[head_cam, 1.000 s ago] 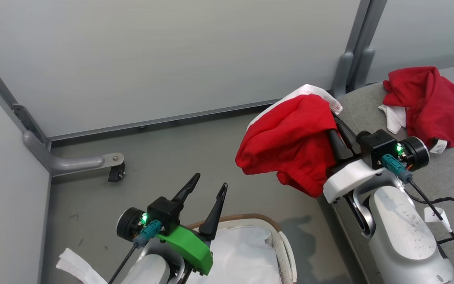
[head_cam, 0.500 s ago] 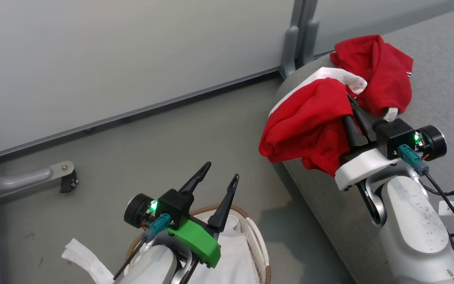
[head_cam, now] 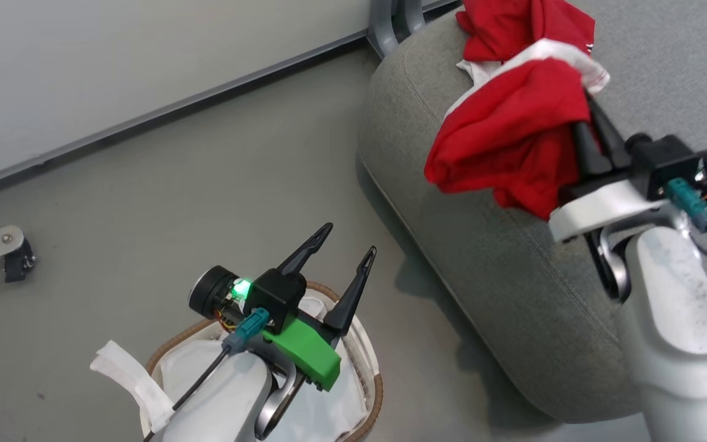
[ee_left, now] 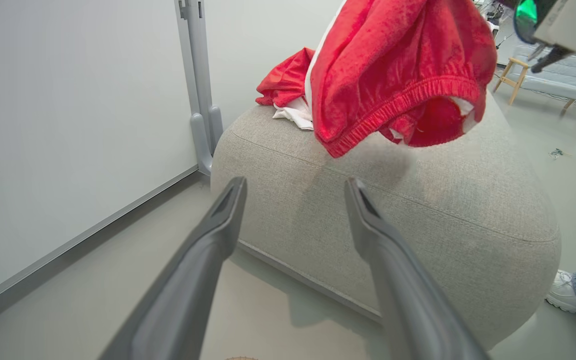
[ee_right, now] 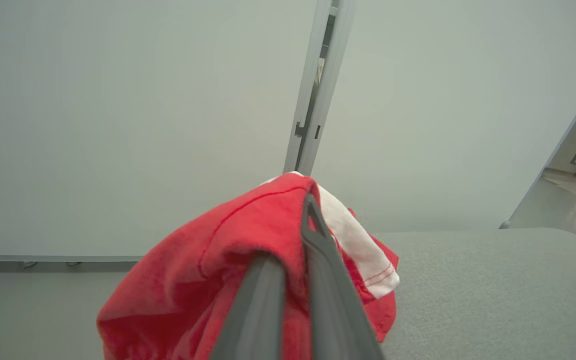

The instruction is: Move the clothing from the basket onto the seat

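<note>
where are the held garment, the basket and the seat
held garment (head_cam: 507,135), head view, red folds at its middle
basket (head_cam: 379,396), head view, brown woven rim
seat (head_cam: 501,276), head view, bare grey fabric on top

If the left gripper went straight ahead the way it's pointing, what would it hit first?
Probably the grey seat, on its rounded side below the held red garment; depth is uncertain.

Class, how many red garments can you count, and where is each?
2. One garment hangs from the right tool above the seat; the other lies on it. The basket may hide more.
</note>
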`<state>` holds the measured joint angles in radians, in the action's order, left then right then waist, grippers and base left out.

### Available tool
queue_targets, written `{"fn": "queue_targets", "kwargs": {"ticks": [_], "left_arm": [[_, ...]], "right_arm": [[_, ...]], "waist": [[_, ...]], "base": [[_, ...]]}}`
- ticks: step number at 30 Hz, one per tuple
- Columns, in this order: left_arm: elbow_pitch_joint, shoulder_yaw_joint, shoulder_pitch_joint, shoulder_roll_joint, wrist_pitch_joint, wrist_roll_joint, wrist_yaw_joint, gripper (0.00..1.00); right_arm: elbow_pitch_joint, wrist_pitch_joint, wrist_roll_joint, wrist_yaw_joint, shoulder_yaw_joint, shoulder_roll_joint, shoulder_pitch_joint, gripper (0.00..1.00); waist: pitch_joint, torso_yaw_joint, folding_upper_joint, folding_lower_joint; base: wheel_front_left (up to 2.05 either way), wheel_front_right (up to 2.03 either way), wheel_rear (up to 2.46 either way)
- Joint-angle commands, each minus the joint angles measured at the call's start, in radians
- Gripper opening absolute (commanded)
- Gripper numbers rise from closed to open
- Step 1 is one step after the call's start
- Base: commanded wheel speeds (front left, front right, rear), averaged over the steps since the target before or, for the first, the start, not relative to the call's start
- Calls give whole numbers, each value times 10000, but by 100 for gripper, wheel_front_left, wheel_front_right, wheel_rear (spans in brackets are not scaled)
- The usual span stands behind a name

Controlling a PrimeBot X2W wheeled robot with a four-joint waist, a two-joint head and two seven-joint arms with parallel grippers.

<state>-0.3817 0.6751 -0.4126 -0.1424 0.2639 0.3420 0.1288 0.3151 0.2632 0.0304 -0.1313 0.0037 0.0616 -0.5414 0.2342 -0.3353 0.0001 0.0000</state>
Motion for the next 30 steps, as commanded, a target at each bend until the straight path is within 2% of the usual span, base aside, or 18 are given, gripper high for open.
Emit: {"fn": "queue_targets", "kwargs": {"ticks": [1, 8, 11, 17, 22, 30], "left_arm": [[87, 10, -270, -158, 6, -93, 33, 100], [319, 177, -870, -392, 7, -215, 33, 100], [401, 307, -1211, -479, 7, -305, 33, 100], [706, 254, -1805, -622, 5, -543, 33, 100], [902, 166, -2047, -709, 7, -736, 33, 100], [951, 136, -2015, -676, 7, -808, 34, 100]], "right_arm": [[-144, 22, 56, 12, -187, 242, -526, 0], [-53, 21, 354, 11, -1015, 1460, -2733, 0], [312, 21, 420, 12, -1324, 2314, -3717, 0], [1292, 22, 562, 12, -1780, 3465, -4985, 0], [2042, 21, 672, 11, -2340, 3662, -5146, 0], [2943, 21, 826, 11, -3390, 3245, -4108, 0]], "waist": [[645, -187, -1, 0], [1732, 326, -1, 0], [2412, 687, -1, 0], [3630, 1234, -1, 0], [4329, 1455, -1, 0], [4612, 1562, -1, 0]], "base": [[0, 0, 0], [0, 0, 0], [0, 0, 0], [0, 0, 0], [0, 0, 0], [0, 0, 0]]}}
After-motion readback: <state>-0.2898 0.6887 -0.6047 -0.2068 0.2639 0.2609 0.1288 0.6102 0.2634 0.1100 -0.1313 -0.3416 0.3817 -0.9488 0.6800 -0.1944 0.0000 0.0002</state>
